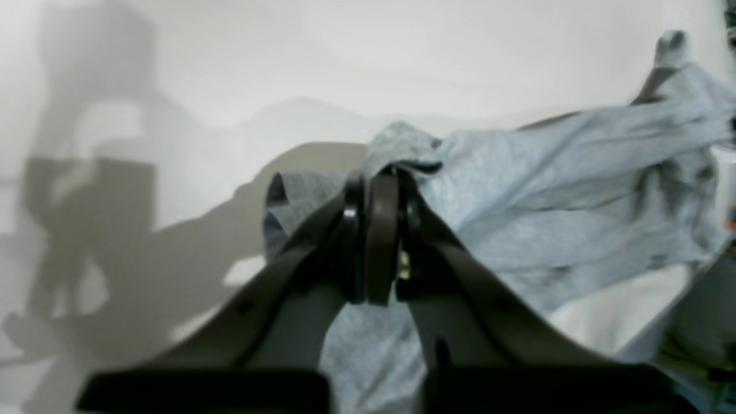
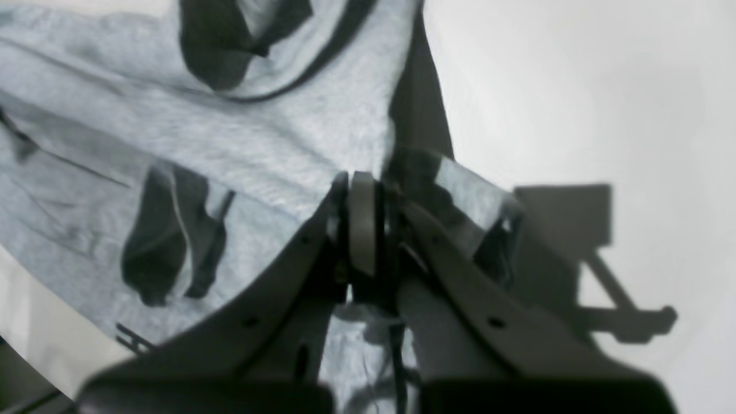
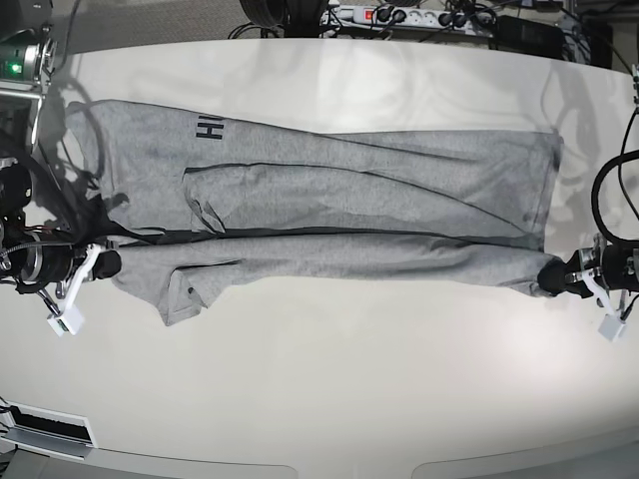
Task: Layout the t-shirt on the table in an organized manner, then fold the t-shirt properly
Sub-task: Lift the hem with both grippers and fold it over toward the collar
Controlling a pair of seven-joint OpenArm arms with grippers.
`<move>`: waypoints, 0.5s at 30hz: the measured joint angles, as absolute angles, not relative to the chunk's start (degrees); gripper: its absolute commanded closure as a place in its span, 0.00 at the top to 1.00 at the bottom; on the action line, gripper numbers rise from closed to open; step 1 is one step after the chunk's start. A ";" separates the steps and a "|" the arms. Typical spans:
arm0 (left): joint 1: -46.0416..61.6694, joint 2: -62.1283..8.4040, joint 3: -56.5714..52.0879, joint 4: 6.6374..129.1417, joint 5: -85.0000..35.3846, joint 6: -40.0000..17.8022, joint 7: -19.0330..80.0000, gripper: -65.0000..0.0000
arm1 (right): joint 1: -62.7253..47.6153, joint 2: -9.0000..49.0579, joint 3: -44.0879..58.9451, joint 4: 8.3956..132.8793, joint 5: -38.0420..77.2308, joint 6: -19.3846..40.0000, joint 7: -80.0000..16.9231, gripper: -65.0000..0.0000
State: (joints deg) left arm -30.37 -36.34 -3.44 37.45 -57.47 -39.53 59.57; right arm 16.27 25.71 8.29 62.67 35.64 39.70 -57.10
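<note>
Both grippers clamped tight on the t-shirt [image 3: 329,195]: left gripper [image 3: 552,277] pinches a bunched corner between its fingertips, right gripper [image 3: 108,263] pinches the opposite edge. Shirt's held edge is stretched taut between the two sets of fingers above the table, the rest lying uneven across the table [image 3: 329,399], lettering near the right gripper's end

Count: one shirt, one tabletop, two claws

One heather-grey short-sleeved cotton t-shirt with black lettering [image 3: 329,200] lies on one glossy off-white tabletop [image 3: 349,379]. Two dark robot claws show, the left claw [image 3: 555,276] and the right claw [image 3: 108,263], plus one white power strip [image 3: 409,15].
</note>
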 measured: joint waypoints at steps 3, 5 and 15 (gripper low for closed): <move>-30.20 -36.38 -3.44 37.45 -57.65 -39.53 60.69 0.00 | 16.08 26.17 8.29 62.67 35.66 39.72 -57.71 0.00; -29.63 -36.56 -3.44 37.45 -57.71 -39.53 60.53 0.00 | 16.08 26.33 8.29 62.67 35.68 39.72 -58.70 0.00; -22.87 -37.41 -3.42 37.41 -56.47 -39.53 60.14 0.00 | 16.05 26.33 8.29 62.70 41.47 39.70 -66.28 0.00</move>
